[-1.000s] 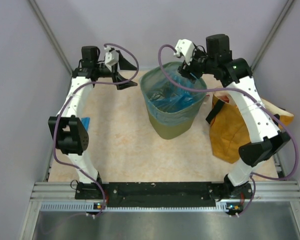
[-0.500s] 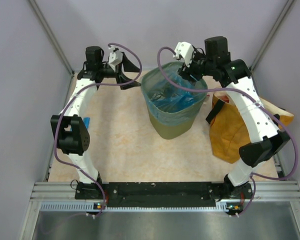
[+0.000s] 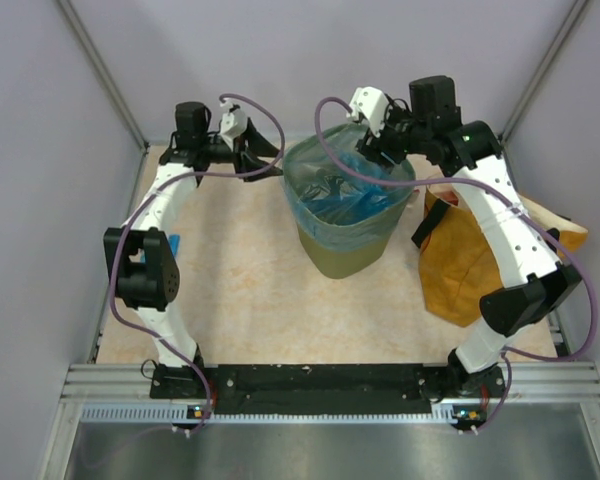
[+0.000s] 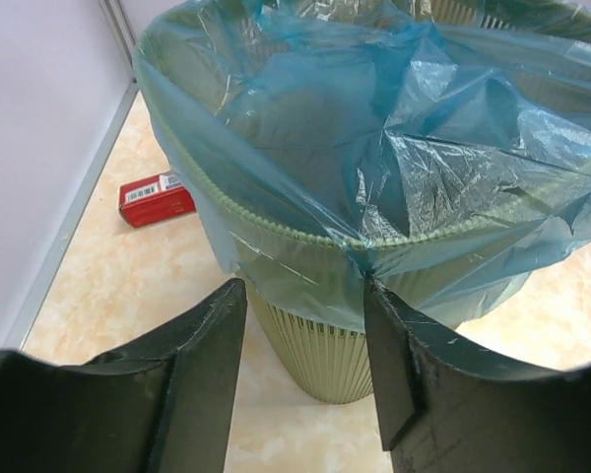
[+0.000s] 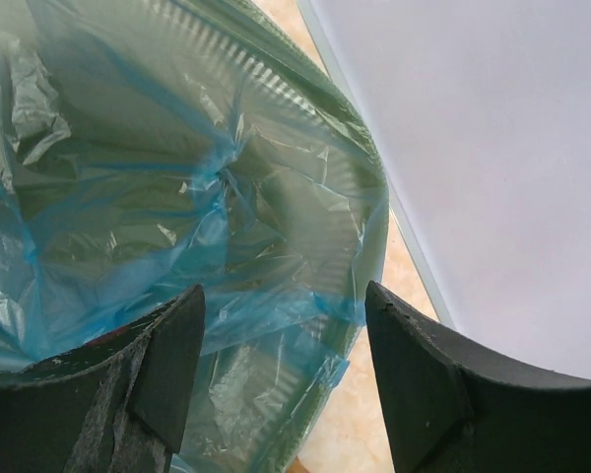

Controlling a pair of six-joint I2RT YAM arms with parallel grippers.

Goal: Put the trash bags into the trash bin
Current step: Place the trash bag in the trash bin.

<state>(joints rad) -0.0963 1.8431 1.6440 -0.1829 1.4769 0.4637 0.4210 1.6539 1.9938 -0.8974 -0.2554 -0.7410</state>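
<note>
Lining the olive wire-mesh bin (image 3: 345,255) at the far middle of the tabletop (image 3: 240,290), a big crinkly light-blue bag (image 3: 345,205) is folded over the rim and slumps crumpled inside. A mustard-orange sack (image 3: 460,260) with black handles lies just beside the bin on its right.

The left hand (image 3: 270,160) has edged rightward since a second ago and now hovers just beside the bin's left rim. Its fingers are half open and closing with nothing between them, and its own camera shows the turned-over film right ahead of the fingertips. The right hand (image 3: 377,145) has hardly shifted. It hangs over the far-right rim, fingers likewise apart and empty, with the bag's blue folds beneath.

A flat red box (image 4: 156,199) lies on the tabletop near the wall rail, apart from the bin. A small folded blue bag (image 3: 170,243) rests by the left arm's elbow, well apart from the bin.
</note>
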